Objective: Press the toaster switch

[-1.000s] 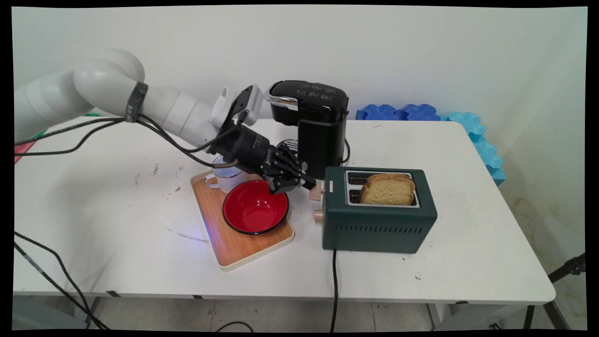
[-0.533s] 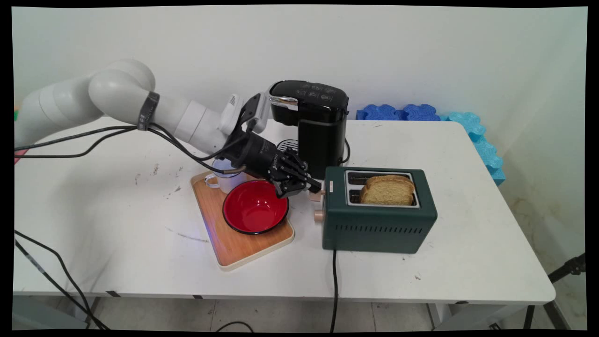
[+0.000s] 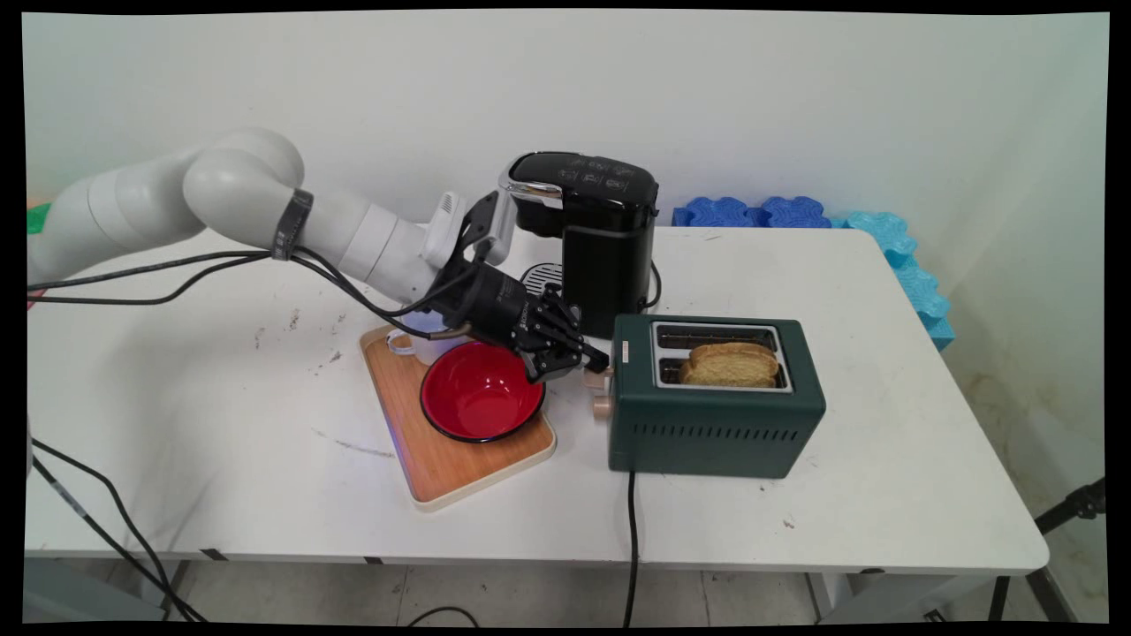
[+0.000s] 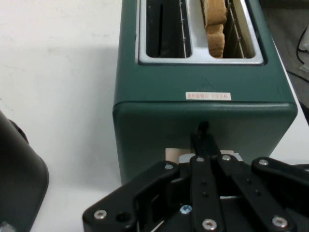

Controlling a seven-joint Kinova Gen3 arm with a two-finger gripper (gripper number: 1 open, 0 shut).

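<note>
A plain white wall stood behind the white worktop [image 3: 221,424]; blue foam pieces [image 3: 795,212] lay along the far right edge. The black end effector [image 3: 594,359] was at the left end face of the green toaster [image 3: 716,424], right at the lever slot; in the hand view its fingers [image 4: 206,145] were brought together into one narrow tip that pointed into the slot, and the beige lever [image 4: 179,155] showed just behind them; whether they gripped the lever, I could not tell. A second beige knob [image 3: 603,407] sat lower on the same face. Toast [image 3: 732,365] stuck up out of the near slot of the toaster; the far slot [image 4: 165,30] had nothing in it. Just left of the end effector lay a wooden tray [image 3: 442,468] with a red bowl [image 3: 482,393] on it, its rim almost under the wrist; a white mug [image 3: 422,344] stood at the tray's far corner, mostly hidden by the arm. A black coffee machine [image 3: 601,238] stood just behind the end effector, close to the toaster's far left corner. The toaster's black cord [image 3: 633,530] hung over the near edge of the worktop.
</note>
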